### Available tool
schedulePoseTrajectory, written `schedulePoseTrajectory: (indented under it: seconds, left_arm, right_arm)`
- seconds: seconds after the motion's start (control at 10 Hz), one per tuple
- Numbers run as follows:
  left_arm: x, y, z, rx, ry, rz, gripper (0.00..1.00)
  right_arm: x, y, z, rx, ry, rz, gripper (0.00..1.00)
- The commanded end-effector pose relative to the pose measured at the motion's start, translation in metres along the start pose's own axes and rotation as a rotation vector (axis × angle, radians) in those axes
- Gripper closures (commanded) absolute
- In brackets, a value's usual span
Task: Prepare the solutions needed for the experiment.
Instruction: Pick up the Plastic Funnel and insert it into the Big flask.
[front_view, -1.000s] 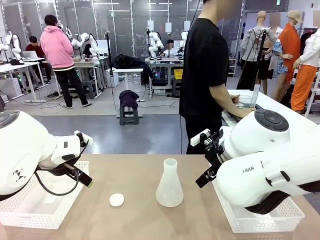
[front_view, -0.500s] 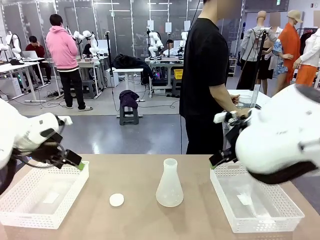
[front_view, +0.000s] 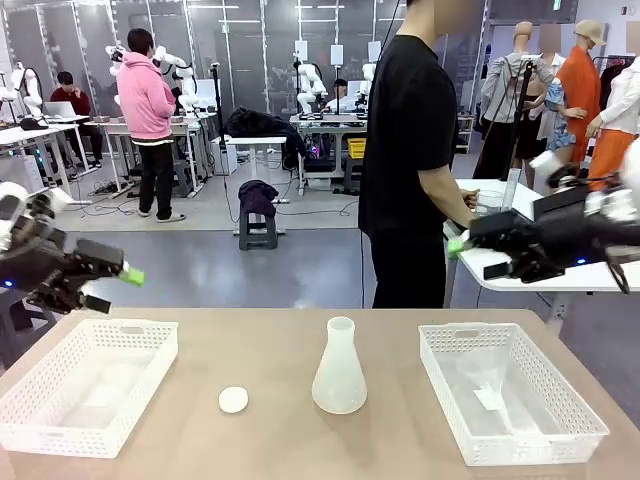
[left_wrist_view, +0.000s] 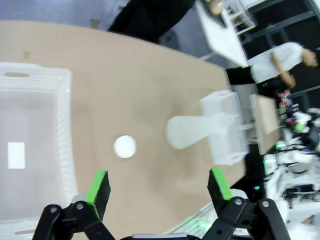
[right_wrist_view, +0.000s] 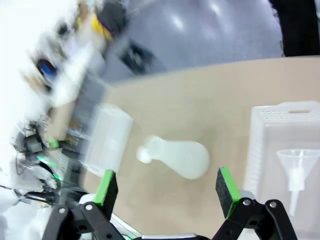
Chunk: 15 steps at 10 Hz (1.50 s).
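Observation:
A frosted-white conical flask (front_view: 339, 370) stands upright at the middle of the tan table, and a small white round cap (front_view: 233, 399) lies to its left. My left gripper (front_view: 115, 288) hovers open above the table's far-left corner. My right gripper (front_view: 475, 257) hangs open high at the right, beyond the right basket. The left wrist view looks down past the open left gripper (left_wrist_view: 159, 185) at the flask (left_wrist_view: 192, 132) and cap (left_wrist_view: 124, 146). Under the open right gripper (right_wrist_view: 165, 186) the flask (right_wrist_view: 180, 156) shows too. The solutions are on a side table beyond the tan table, at the right.
A white mesh basket (front_view: 150, 335) sits at the table's left and another (front_view: 440, 345) at its right. A clear funnel (right_wrist_view: 296, 167) lies in the right basket (right_wrist_view: 260, 130). A person in black (front_view: 410, 150) stands at the far side, hands at a side table.
Both arms have lifted and swung outward from low over the baskets, which now show in full. Both grippers stayed open. Flask and cap have not moved.

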<state>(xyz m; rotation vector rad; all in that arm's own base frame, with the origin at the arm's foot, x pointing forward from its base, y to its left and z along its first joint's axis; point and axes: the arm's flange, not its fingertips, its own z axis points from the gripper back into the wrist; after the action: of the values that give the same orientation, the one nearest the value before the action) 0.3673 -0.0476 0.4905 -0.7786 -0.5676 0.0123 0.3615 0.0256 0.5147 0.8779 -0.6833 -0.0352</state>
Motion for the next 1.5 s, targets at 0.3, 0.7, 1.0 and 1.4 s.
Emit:
schedulePoseTrajectory:
  seconds: [0.3,0.7,1.0,1.4]
  left_arm:
    - [-0.001,0.011,0.021,-0.515,-0.016,0.115,0.00]
    - [-0.007,0.019,0.001,-0.566,0.124,0.261,0.00]
    - [-0.014,0.007,-0.010,-0.588,0.242,0.225,0.00]
    - [-0.024,0.015,-0.018,-0.586,0.202,0.254,0.00]
  right_arm:
    - [-0.026,-0.033,0.003,0.228,0.036,-0.192,0.00]
    - [-0.028,-0.039,-0.013,0.265,0.132,-0.274,0.00]
    - [-0.030,-0.035,-0.018,0.293,0.140,-0.195,0.00]
    - [-0.028,-0.041,-0.019,0.262,0.167,-0.285,0.00]
